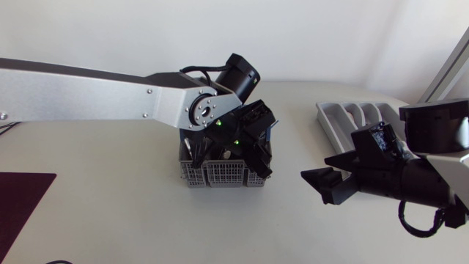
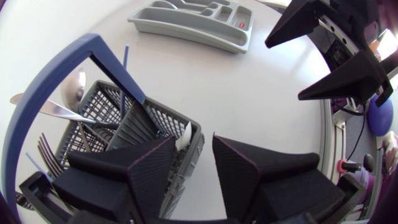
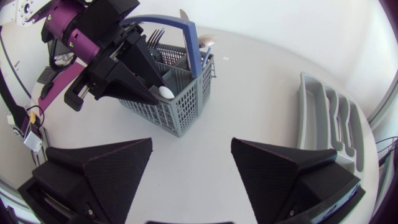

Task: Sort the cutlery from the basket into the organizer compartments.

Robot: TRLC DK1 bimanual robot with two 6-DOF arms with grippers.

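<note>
Left gripper is partly open with nothing clamped, fingers straddling the basket wall. A white-tipped piece stands between them, against one finger. Right gripper is open and empty, basket ahead, organizer beside it. Cutlery is likely stiff, light and slick, so pinch the upright end above the rim. The head view hides the contents under the arm. The left wrist view shows forks and a spoon beside the gripper.
</note>
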